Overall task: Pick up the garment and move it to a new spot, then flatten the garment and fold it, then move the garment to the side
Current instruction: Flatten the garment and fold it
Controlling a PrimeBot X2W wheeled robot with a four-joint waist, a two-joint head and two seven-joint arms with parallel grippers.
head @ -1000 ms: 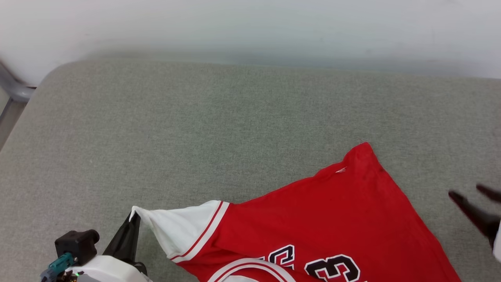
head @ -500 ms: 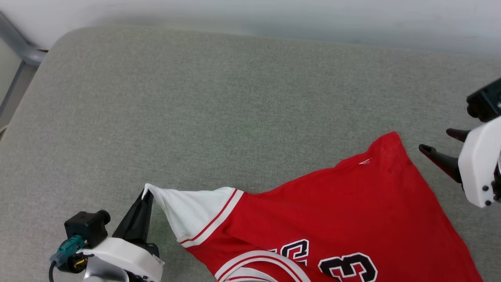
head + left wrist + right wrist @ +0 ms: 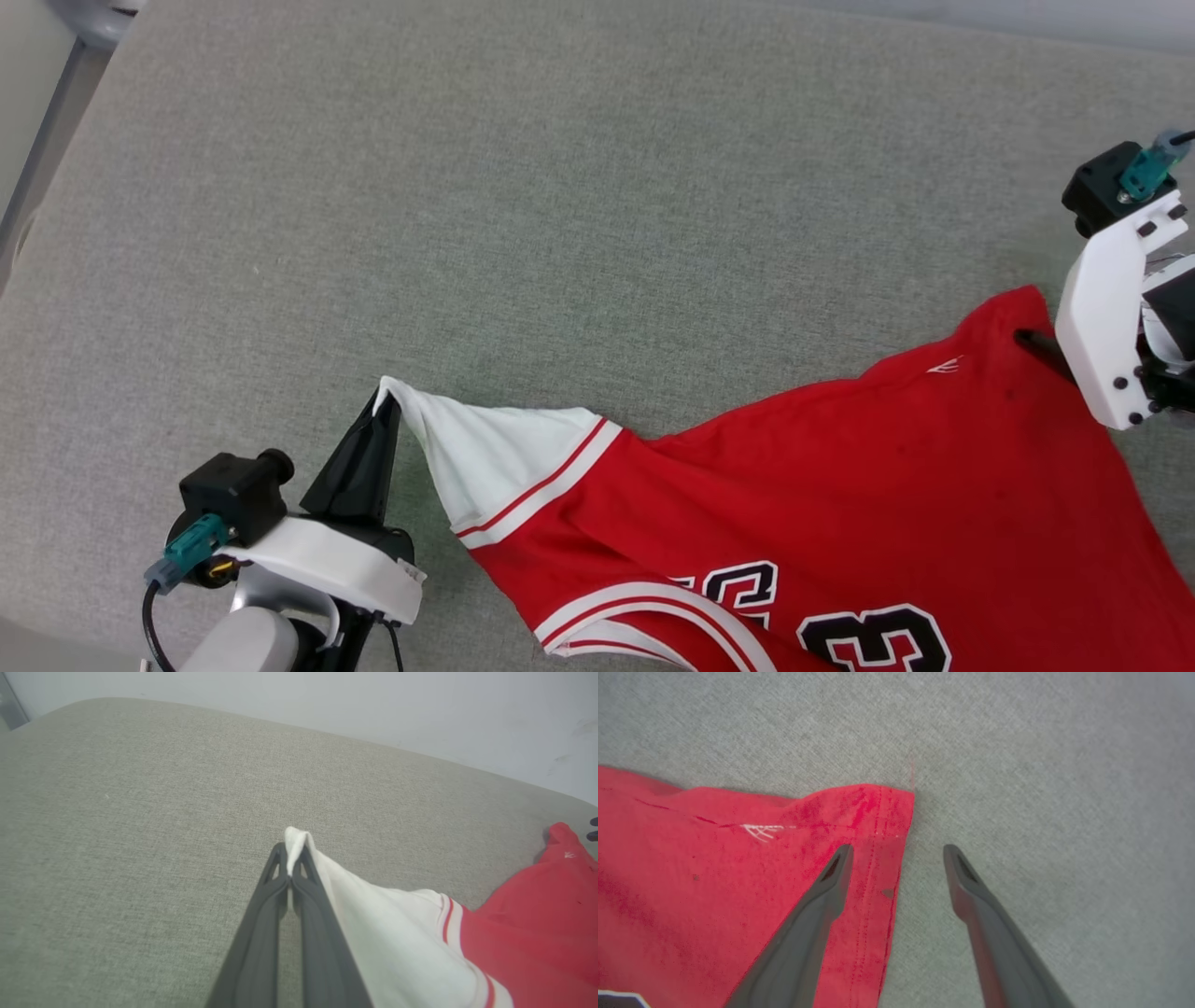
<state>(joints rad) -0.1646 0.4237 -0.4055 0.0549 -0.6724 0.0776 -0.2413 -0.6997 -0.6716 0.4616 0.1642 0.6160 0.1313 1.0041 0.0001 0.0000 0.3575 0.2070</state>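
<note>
Head view: the garment (image 3: 840,485) sprawls lower right on the grey padded surface (image 3: 560,187), its number cut off at the bottom edge, the left pincer (image 3: 381,406) at lower left. Left wrist view, centre: it's clamped tight on the white sleeve tip. Right wrist view: the right pincer (image 3: 897,848) gapes wide astride the red hem corner, contact unclear.

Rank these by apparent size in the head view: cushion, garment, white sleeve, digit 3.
1. Cushion, largest.
2. Garment, though partly cut off by the frame.
3. White sleeve.
4. Digit 3, smallest, also cut off below.
</note>
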